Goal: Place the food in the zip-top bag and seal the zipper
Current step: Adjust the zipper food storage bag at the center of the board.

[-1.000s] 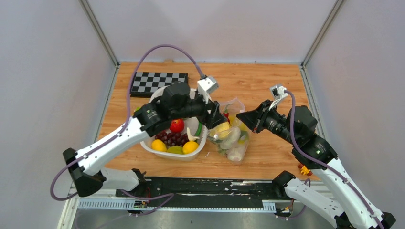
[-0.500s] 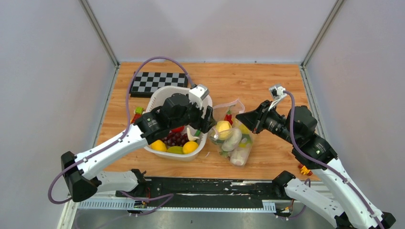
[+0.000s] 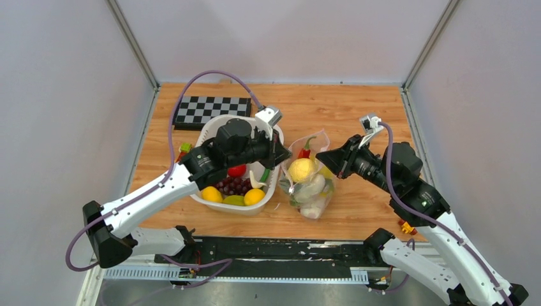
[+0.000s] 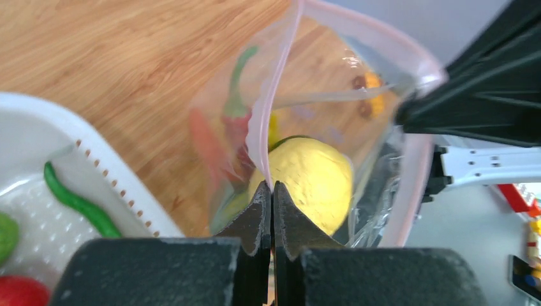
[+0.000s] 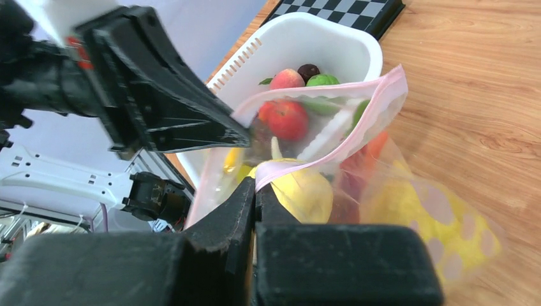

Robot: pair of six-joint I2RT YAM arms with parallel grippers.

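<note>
Pink zipper [image 4: 261, 143] is now clamped by left gripper [image 4: 273, 191] and right gripper [image 5: 255, 189], zip-top bag [image 3: 311, 189] raised toward the desk's near edge; basket [image 3: 233, 208] food [image 3: 235, 185] awaits loading.

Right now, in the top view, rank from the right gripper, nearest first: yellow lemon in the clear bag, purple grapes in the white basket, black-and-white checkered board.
1. Yellow lemon, in the clear bag beside the right gripper.
2. Purple grapes, in the white basket.
3. Black-and-white checkered board, far left.

Wood table [image 3: 363, 105] w/ basket [image 3: 235, 208], checkerboard [image 3: 207, 109], bag [image 3: 314, 194]
</note>
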